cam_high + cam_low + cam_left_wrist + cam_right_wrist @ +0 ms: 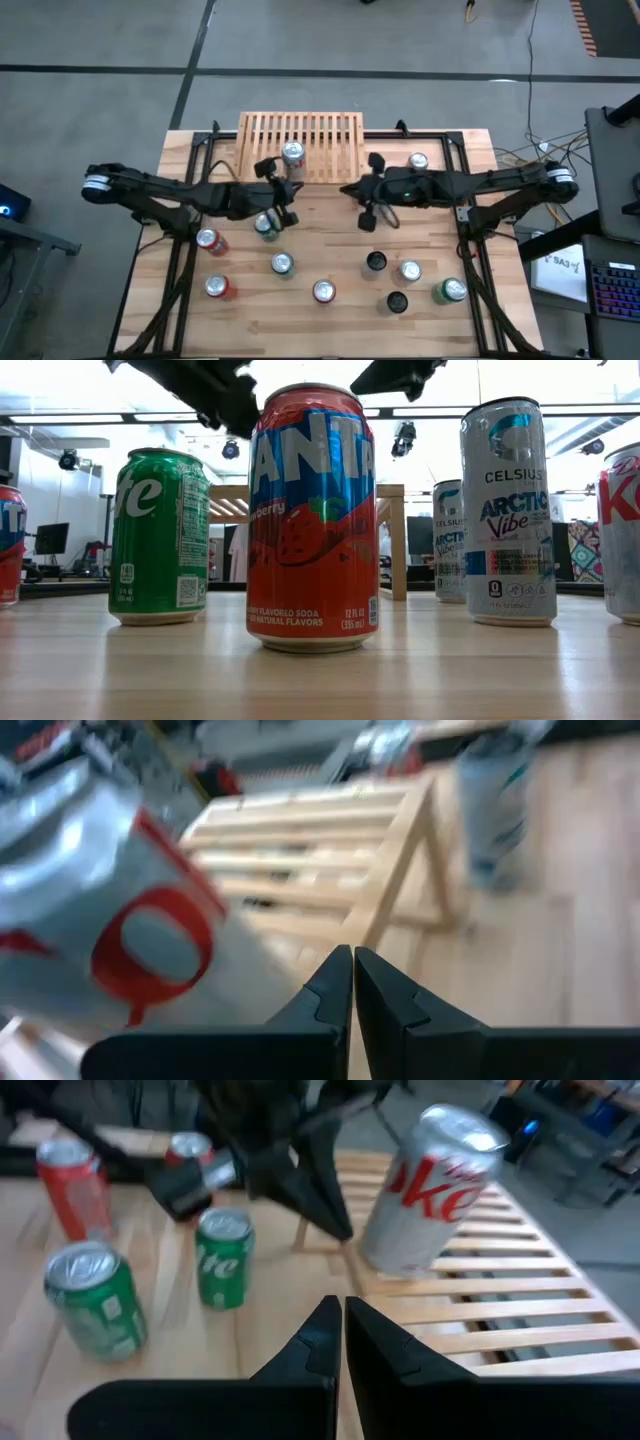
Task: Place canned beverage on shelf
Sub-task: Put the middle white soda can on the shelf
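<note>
The light-wood slatted shelf stands at the table's far middle. A silver can with red lettering stands on the slats near the middle of the shelf's near edge. My left gripper is shut. Its fingers reach in beside the can's lower part, just off the shelf's near edge, and the can fills the side of the left wrist view. My right gripper is shut with nothing in it, over the table to the can's right and near the shelf's near edge. My left gripper's shut fingers lie level beside the silver can's lower side, coming from the table's left. Whether they touch the can, I cannot tell. The can stands on the shelf's slats.
Several cans stand on the plank table: green ones, red ones, others, and a silver one right of the shelf. In the low view a red and blue can stands closest.
</note>
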{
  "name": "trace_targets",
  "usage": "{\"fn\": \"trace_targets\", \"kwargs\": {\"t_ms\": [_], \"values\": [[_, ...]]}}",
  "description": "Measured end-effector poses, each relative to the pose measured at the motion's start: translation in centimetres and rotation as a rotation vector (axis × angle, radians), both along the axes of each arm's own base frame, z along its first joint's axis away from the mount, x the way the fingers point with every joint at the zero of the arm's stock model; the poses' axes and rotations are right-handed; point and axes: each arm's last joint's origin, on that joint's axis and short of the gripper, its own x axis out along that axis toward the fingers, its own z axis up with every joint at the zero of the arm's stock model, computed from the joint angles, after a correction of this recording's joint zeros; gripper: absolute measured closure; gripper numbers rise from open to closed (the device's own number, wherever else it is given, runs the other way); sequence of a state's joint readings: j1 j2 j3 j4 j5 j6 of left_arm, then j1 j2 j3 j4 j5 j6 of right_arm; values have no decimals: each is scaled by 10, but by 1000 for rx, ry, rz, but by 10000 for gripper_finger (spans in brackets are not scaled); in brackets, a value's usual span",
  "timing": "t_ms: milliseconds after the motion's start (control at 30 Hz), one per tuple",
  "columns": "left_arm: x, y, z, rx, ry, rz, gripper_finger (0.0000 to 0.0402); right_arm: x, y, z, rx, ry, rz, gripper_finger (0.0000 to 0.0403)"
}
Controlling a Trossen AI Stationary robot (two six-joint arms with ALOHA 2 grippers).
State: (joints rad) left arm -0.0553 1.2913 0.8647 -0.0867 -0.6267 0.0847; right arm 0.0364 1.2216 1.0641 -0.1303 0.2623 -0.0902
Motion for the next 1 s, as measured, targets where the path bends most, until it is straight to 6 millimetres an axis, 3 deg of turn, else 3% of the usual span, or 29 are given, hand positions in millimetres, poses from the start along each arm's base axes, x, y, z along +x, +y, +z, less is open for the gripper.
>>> {"fn": "trace_targets", "kwargs": {"t_ms": [233, 533, 1000], "values": [[1, 10, -1, -6, 44, 48, 401, -12, 0, -2, 3, -34, 0, 394], [-8, 21, 3, 46, 53, 129, 401, -11, 0, -5, 4, -26, 0, 394], [-24, 14, 16, -10, 14, 93, 401, -10, 0, -7, 71, -38, -25, 394]]}}
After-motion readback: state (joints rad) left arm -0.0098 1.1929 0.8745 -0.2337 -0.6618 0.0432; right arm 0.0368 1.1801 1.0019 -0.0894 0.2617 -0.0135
